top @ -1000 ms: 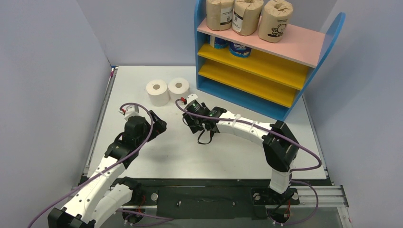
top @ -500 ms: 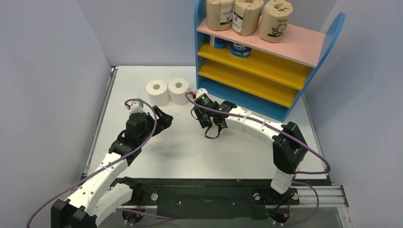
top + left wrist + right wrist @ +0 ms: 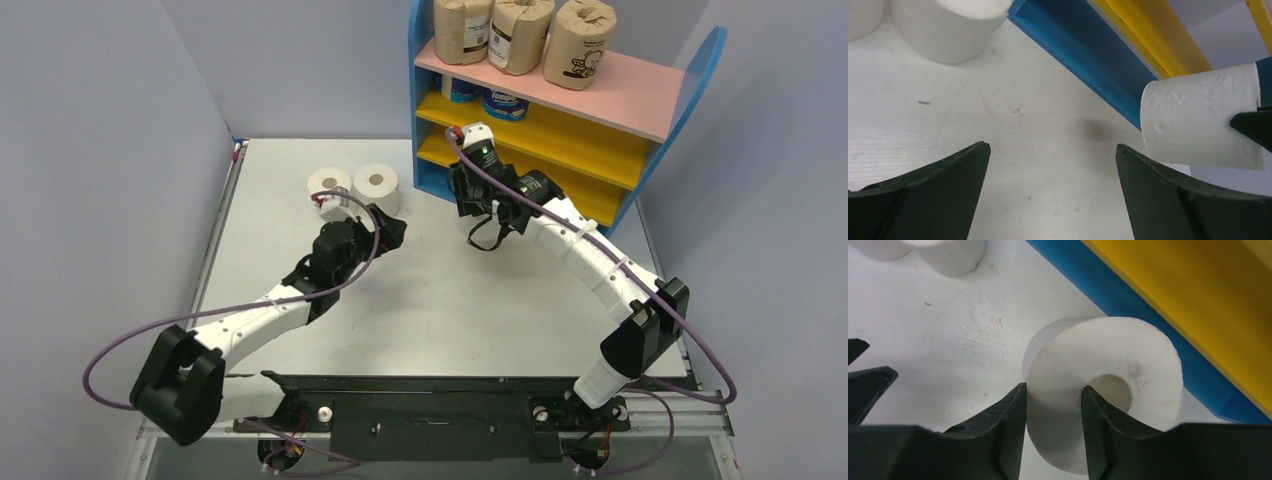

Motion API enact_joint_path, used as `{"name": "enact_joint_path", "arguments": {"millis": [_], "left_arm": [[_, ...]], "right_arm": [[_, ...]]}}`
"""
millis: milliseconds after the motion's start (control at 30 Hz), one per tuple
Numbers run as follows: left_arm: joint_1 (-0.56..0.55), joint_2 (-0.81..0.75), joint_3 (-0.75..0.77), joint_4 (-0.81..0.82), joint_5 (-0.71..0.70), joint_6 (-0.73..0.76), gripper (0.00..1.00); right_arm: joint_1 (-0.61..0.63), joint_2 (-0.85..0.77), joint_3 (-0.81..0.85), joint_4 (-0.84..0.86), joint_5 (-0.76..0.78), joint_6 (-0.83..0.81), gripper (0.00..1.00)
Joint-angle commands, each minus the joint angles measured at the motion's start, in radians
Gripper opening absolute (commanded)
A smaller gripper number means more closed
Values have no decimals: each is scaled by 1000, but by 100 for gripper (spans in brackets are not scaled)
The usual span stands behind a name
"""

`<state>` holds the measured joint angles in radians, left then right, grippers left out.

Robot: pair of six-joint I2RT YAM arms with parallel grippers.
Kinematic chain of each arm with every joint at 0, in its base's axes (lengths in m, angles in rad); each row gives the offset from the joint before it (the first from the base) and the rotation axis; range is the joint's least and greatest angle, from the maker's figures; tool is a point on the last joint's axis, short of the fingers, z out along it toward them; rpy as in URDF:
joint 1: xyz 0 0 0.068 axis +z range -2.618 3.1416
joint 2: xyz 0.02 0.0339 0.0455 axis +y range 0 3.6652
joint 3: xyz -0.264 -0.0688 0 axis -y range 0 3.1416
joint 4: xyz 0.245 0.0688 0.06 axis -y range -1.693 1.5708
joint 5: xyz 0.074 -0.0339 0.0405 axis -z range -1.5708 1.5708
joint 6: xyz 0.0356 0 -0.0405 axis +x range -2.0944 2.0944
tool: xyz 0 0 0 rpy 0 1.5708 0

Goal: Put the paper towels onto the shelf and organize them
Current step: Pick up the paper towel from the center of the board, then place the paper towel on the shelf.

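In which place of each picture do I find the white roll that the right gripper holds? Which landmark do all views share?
Top external: partly visible, just below the right gripper.
Left wrist: the white roll is at the right edge.
Right wrist: it is in the centre, its wall pinched between the fingers, one inside the core.
Shared landmark: the shelf's blue bottom board.
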<state>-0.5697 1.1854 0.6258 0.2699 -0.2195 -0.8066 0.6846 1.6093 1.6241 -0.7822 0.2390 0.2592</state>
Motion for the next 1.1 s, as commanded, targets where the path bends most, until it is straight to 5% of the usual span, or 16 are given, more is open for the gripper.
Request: {"name": "enact_joint_path", "arguments": {"millis": [0, 133, 400, 1067], "left_arm": [[-26, 125, 108, 219, -46, 59, 96], [-12, 212, 151, 402, 109, 140, 96], [9, 415, 317, 516, 347, 241, 96], [-42, 729, 434, 835, 365, 345, 96]], "right_arm": [[-60, 12, 119, -31, 49, -20, 24], [-107, 59, 202, -58, 36, -18, 24], [-158, 130, 293, -86, 33, -9, 24], [-217, 183, 337, -50, 69, 4, 24]]}}
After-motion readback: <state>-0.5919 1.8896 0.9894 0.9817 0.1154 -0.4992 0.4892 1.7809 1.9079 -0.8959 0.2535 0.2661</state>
